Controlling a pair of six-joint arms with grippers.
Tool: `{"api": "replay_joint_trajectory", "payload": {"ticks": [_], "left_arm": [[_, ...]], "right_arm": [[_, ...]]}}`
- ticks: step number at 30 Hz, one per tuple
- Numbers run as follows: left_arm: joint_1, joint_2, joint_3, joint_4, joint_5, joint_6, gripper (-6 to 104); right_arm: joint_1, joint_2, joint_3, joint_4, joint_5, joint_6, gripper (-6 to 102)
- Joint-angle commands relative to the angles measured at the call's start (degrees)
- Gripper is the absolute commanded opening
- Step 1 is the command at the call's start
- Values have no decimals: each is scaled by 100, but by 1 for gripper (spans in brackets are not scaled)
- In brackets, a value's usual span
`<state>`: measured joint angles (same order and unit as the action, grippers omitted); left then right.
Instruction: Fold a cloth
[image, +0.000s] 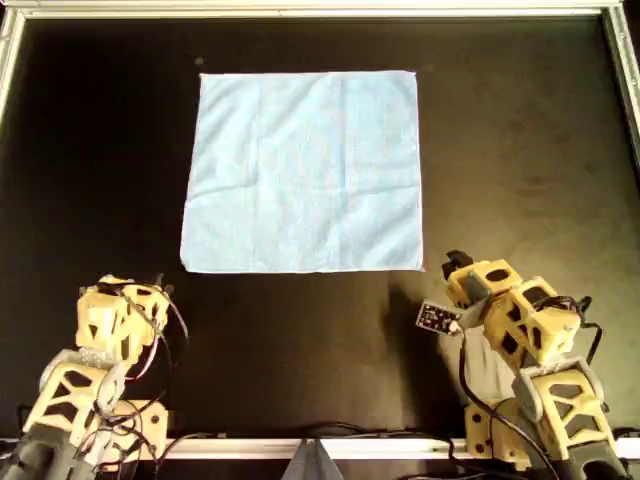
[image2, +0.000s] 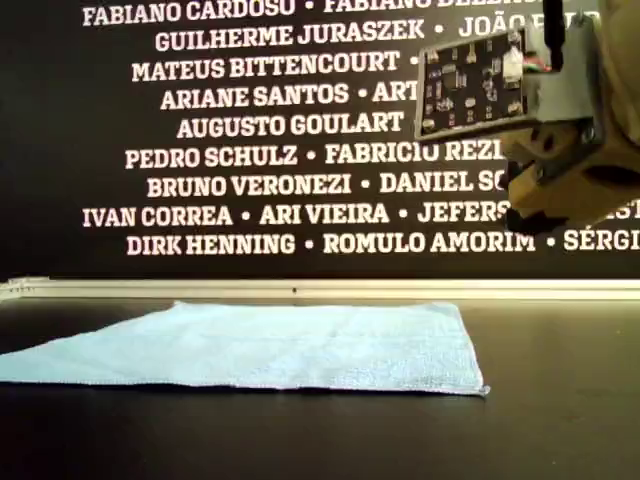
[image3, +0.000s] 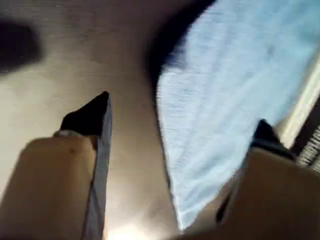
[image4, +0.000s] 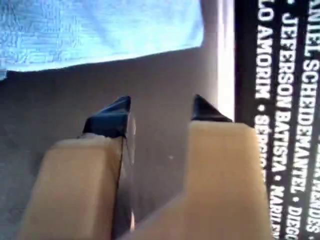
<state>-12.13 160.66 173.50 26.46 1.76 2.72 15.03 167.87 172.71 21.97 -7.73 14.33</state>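
cloth (image: 302, 172) lies flat, unfolded; both hands parted, empty, near it.

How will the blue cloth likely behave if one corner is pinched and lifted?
The cloth lies thin and flat on the table with faint creases, so it will probably drape limply rather than hold shape. It looks light, so pushing it may bunch or slide it across the smooth dark surface.

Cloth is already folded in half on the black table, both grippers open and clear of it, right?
Not quite. The cloth is not folded: the overhead view shows it spread flat as a full single-layer square. The rest holds: it lies on the black table, and the left gripper and right gripper are both open and off it.
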Motion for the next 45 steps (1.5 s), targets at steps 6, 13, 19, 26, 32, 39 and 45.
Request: {"api": "replay_joint_trajectory", "payload": {"ticks": [6,13,19,26,32,39,45], "left_arm": [[-149,-316,-220,-123,-9,-26,99],[-141,-2294,-2171,-26,-9,-510,99],[-290,-4772,-3480,-18,-9,-879,100],[-1072,-4860,-3498,-26,-26,-888,100],[-1020,-4931,-3551,-114,-26,-896,98],[-1002,-5739,-3718,-123,-132,-817,99],[-809,-6328,-4219,-123,-141,-809,99]], "right_arm": [[-114,-193,-290,-290,-88,-844,56],[-114,-3138,-1846,-281,-176,-949,57],[0,-5713,-2971,-53,-404,-896,57],[-70,-6073,-3296,334,-993,-896,57],[-62,-6645,-3568,325,-993,-896,57],[9,-7374,-4342,369,-1020,-861,57],[18,-7866,-4931,369,-940,-624,57]]}}
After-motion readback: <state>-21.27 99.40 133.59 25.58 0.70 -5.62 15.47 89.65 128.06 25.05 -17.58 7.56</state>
